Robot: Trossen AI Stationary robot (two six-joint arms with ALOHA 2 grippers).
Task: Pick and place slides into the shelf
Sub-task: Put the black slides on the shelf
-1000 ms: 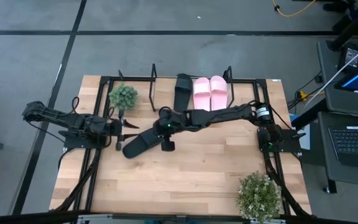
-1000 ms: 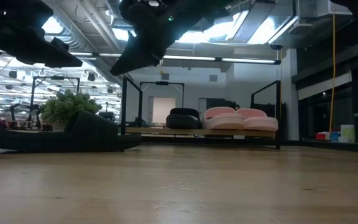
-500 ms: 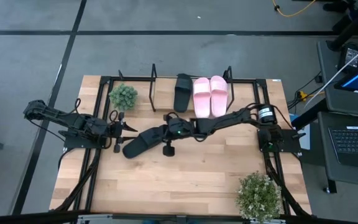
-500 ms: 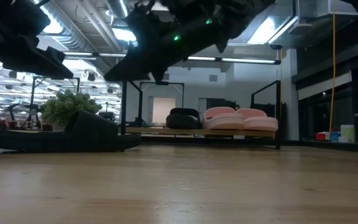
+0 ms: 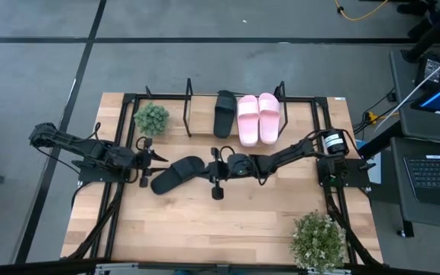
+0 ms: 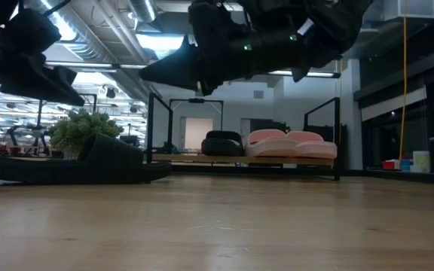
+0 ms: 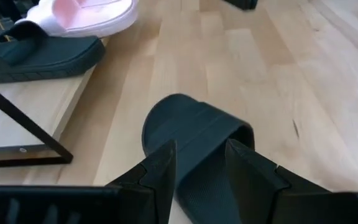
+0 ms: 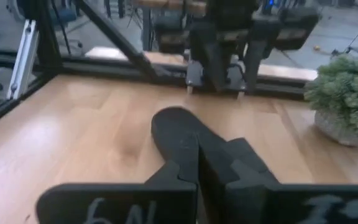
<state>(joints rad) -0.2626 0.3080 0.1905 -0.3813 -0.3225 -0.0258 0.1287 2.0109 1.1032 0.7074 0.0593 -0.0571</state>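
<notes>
One black slide (image 5: 176, 174) lies sole down on the table between my two grippers, also seen in the left wrist view (image 7: 194, 134) and the right wrist view (image 8: 188, 140). My left gripper (image 7: 201, 168) hangs open just above one end of it, its fingers standing over the slide's two sides. My right gripper (image 8: 197, 168) is shut and hovers above the other end, pointing almost level (image 6: 149, 75). On the shelf (image 5: 189, 107) at the far edge rest another black slide (image 5: 224, 112) and two pink slides (image 5: 258, 118).
A small potted plant (image 5: 151, 118) stands left of the shelf, close to my left gripper. A bigger plant (image 5: 319, 241) stands at the near right corner. The black frame (image 5: 124, 114) runs round the table. Bare wood lies near the table's front edge.
My right gripper has drawn back toward the table's right edge at about the same height, tipping from about halfway tilted to nearly level; it has stayed shut. The black slide on the table has kept its place.
</notes>
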